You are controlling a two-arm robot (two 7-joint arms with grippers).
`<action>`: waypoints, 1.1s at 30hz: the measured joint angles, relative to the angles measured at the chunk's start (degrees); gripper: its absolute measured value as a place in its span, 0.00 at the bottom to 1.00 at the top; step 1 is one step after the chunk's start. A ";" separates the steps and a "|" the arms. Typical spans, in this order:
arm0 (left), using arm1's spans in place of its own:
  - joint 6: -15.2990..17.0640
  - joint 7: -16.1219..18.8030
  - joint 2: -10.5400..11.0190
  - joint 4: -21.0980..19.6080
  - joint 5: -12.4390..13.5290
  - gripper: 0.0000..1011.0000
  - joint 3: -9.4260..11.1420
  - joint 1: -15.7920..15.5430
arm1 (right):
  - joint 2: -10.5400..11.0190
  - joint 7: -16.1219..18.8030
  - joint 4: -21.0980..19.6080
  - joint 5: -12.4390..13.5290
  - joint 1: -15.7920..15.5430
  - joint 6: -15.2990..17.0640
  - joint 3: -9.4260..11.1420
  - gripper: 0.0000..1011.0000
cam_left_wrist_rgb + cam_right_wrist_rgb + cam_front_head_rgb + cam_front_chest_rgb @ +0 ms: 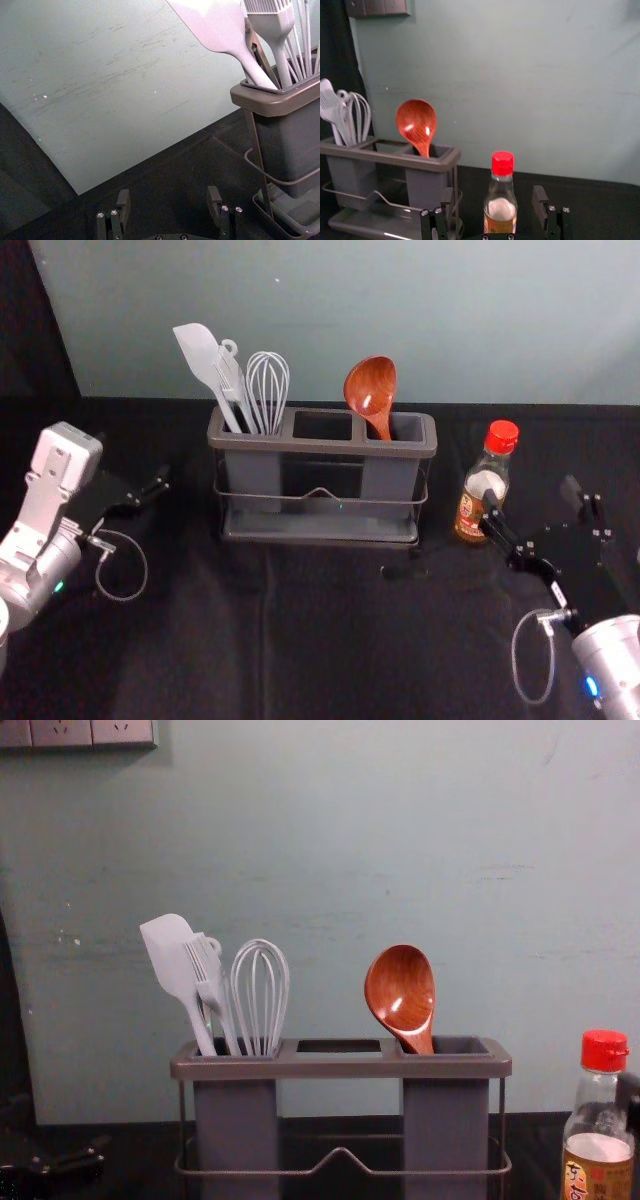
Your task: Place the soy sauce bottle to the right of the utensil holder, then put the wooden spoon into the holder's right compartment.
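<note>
Right wrist view gives you the right end effector (495, 194) spread wide, clamping nothing, the bottle (501, 207) upright on the table (200, 640) in line with its gap, right of the holder (330, 445); skew your retreat and a finger could clip the glass and topple it, or snag the wire rail (250, 1172). Your spoon (371, 390) already leans in the right compartment (445, 1130), whisk (268, 390) and spatula (200, 352) crowd the left, the wall (450, 320) stands behind, and your idle left end effector (169, 196) hangs open, empty, left of the holder.

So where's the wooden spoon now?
In the head view, the wooden spoon sits in the right compartment of the holder, across the middle opening from the whisk.
</note>
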 joint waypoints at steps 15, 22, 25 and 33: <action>0.00 0.00 0.00 0.00 0.00 0.99 0.00 0.00 | -2.39 2.03 5.18 -0.22 0.25 -1.03 0.77 0.99; 0.00 0.00 0.00 0.00 0.00 0.99 0.00 0.00 | -2.90 3.06 5.65 -0.21 0.37 -0.48 1.30 0.99; 0.00 0.00 0.00 0.00 0.00 0.99 0.00 0.00 | -2.90 3.04 5.65 -0.20 0.36 -0.48 1.27 0.99; 0.00 0.00 0.00 0.00 0.00 0.99 0.00 0.00 | -2.88 3.01 5.59 -0.19 0.33 -0.48 1.20 0.99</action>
